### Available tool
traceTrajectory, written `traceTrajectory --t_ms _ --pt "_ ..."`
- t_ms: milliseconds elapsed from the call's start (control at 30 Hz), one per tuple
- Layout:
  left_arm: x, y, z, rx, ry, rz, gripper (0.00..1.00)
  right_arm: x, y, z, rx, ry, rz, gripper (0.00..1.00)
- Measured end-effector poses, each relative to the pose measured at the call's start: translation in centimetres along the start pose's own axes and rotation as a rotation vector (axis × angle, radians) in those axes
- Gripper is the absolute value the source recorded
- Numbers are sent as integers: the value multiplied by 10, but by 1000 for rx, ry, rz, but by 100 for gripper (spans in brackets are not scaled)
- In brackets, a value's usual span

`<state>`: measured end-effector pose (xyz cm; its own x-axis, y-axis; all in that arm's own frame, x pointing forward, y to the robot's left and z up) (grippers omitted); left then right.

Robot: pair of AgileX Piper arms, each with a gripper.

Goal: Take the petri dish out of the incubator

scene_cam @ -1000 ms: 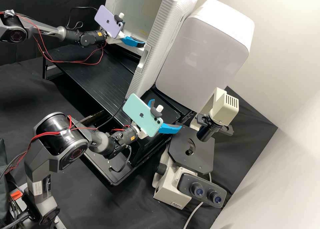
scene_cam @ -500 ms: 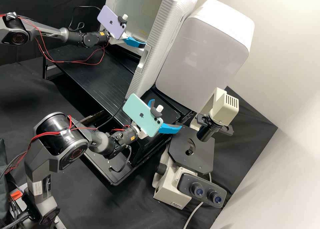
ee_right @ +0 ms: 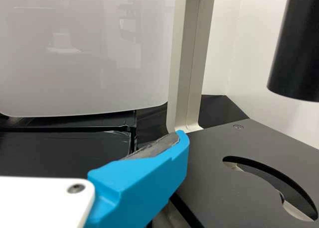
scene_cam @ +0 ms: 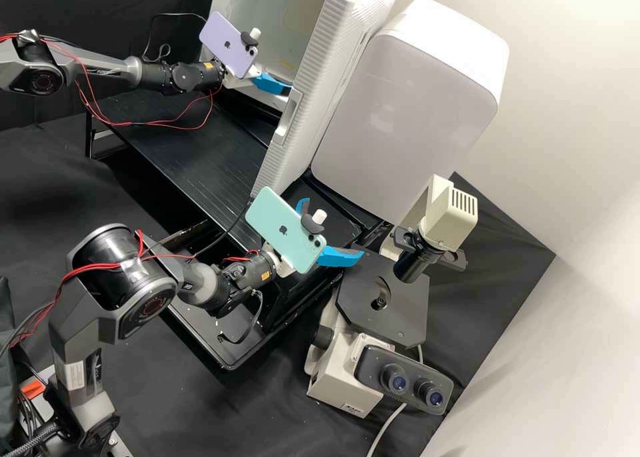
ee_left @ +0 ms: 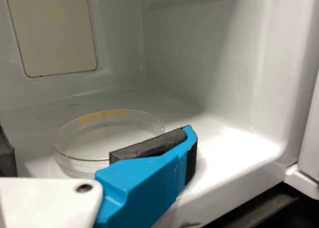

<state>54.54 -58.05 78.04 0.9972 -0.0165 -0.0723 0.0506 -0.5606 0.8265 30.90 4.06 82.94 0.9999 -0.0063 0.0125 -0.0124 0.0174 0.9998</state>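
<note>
clear petri dish (ee_left: 99,131) on the floor of the open incubator (ee_left: 209,68); left hand (scene_cam: 268,84) just beside it, spread apart, seemingly ready to grip; right hand (scene_cam: 331,230), also apart, waiting by microscope stage (scene_cam: 383,304).

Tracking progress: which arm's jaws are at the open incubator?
The left arm, with the purple phone, beside the petri dish; the right arm is at the microscope.

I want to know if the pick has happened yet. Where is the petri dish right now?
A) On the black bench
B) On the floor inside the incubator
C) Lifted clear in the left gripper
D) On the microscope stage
B: the left wrist view shows the petri dish lying flat on the white floor of the incubator, with the left gripper at the chamber's mouth.
</note>
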Motion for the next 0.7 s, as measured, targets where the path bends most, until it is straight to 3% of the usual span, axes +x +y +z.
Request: traceTrajectory --t_ms 533,567,700 --pt "4 -5 4 -24 -46 -7 100 0 0 0 0 0 0 100" --pt "4 -5 5 -25 -49 -5 0 0 0 0 0 0 0 100" --pt "4 -5 5 -29 -53 -4 0 0 0 0 0 0 0 100"
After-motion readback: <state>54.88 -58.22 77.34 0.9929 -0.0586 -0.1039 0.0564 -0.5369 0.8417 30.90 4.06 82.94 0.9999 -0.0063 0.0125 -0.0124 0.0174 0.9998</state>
